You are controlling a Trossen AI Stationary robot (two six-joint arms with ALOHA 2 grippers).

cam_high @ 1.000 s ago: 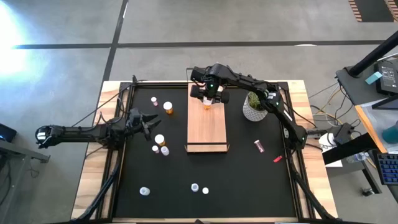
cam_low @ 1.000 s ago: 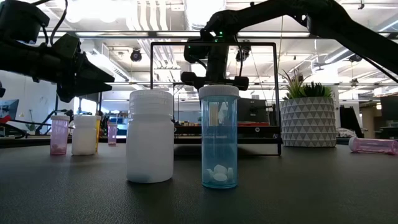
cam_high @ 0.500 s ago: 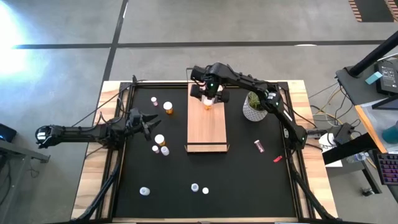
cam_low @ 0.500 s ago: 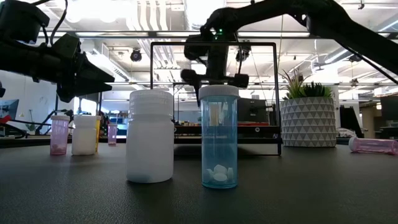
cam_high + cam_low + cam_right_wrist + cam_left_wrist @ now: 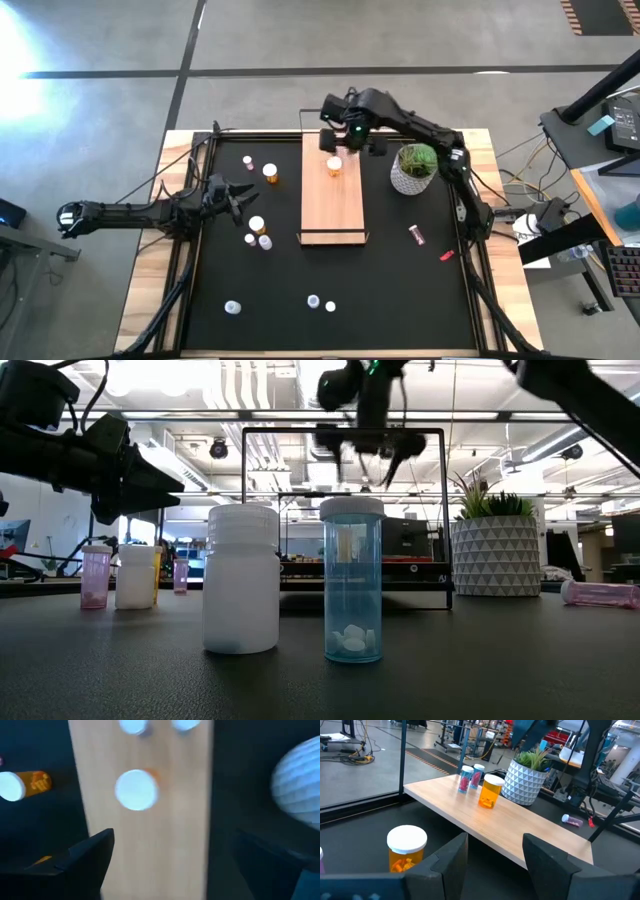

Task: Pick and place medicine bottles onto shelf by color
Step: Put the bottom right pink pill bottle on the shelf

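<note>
Nearest the low camera, a white bottle (image 5: pixel 240 578) and a pale blue bottle (image 5: pixel 352 580) wait on the black mat (image 5: pixel 380 290). Farther, the orange bottle (image 5: pixel 334 166) stands free on the shelf (image 5: pixel 333 205). You should lift the right gripper (image 5: pixel 352 140), jaws apart, straight up. The left gripper (image 5: pixel 243 196), half apart, holds nothing. Beyond is a workshop.

You're working in an open industrial lab. Polished concrete floor (image 5: pixel 100 40) with dark tape lines (image 5: pixel 300 72) surrounds your table, under exposed ceiling ducts (image 5: pixel 240 390), with equipment racks (image 5: pixel 470 740) behind.
</note>
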